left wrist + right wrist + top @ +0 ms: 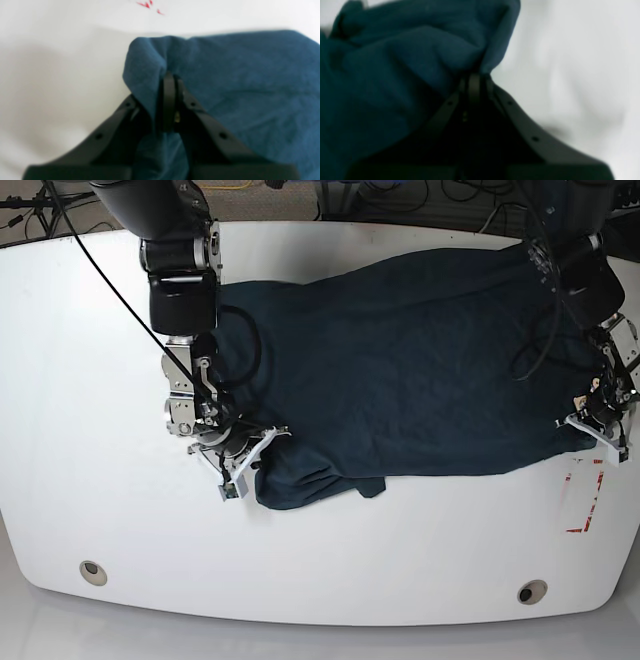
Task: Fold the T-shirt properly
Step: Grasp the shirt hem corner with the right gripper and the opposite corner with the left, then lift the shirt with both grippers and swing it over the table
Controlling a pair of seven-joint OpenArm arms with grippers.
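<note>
The dark navy T-shirt [400, 370] lies spread across the middle of the white table, with its near edge folded up. My right gripper [255, 448], on the base view's left, is shut on a bunched corner of the T-shirt [425, 50]; in the right wrist view the gripper [474, 75] pinches a raised fold. My left gripper [592, 423], at the base view's right, is shut on the opposite corner. The left wrist view shows cloth [237, 80] squeezed between the gripper [172, 76] fingers and more hanging below them.
The white table [90, 380] has rounded edges and two round holes [92, 572] [531, 591] near the front. Red tape marks [582, 500] sit at the right, beside the left gripper. Black cables lie past the far edge.
</note>
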